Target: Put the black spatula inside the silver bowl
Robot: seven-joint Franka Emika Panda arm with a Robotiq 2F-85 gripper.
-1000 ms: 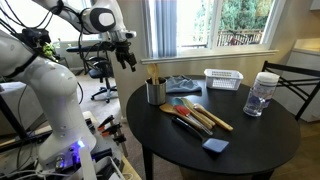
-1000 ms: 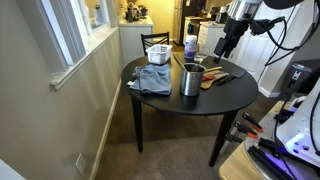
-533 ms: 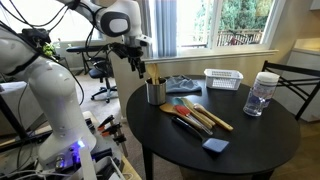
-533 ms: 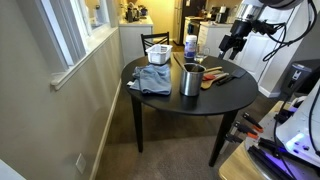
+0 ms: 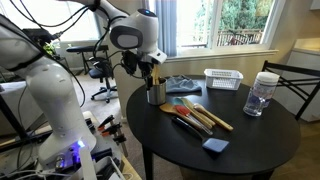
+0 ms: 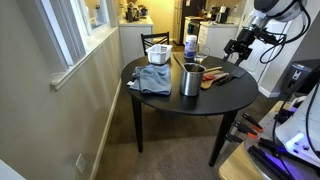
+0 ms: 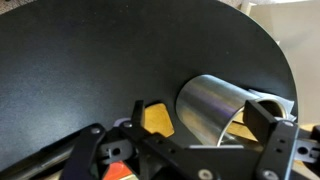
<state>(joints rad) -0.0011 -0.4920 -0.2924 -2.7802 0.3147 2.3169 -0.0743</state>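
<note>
The silver bowl (image 5: 156, 93) is a shiny metal cup near the edge of the round black table (image 5: 240, 150), with wooden handles sticking out of it. It also shows in an exterior view (image 6: 191, 80) and in the wrist view (image 7: 212, 108). The black spatula (image 5: 187, 123) lies flat on the table among wooden spoons (image 5: 208, 116) and an orange-red utensil (image 5: 178, 104). My gripper (image 5: 150, 74) hovers open and empty just above and beside the cup. In the wrist view my gripper (image 7: 203, 116) has one finger over the cup's mouth and the other outside it.
A white slatted basket (image 5: 224, 78), a clear plastic jar (image 5: 261, 93) and a blue-grey cloth (image 5: 183, 84) sit on the table. A dark chair (image 5: 296, 82) stands behind it. A window wall lies beyond the table.
The arm has swung in from beyond the table edge and come down; my gripper now hangs over the silver cup. Nothing on the table has moved.
</note>
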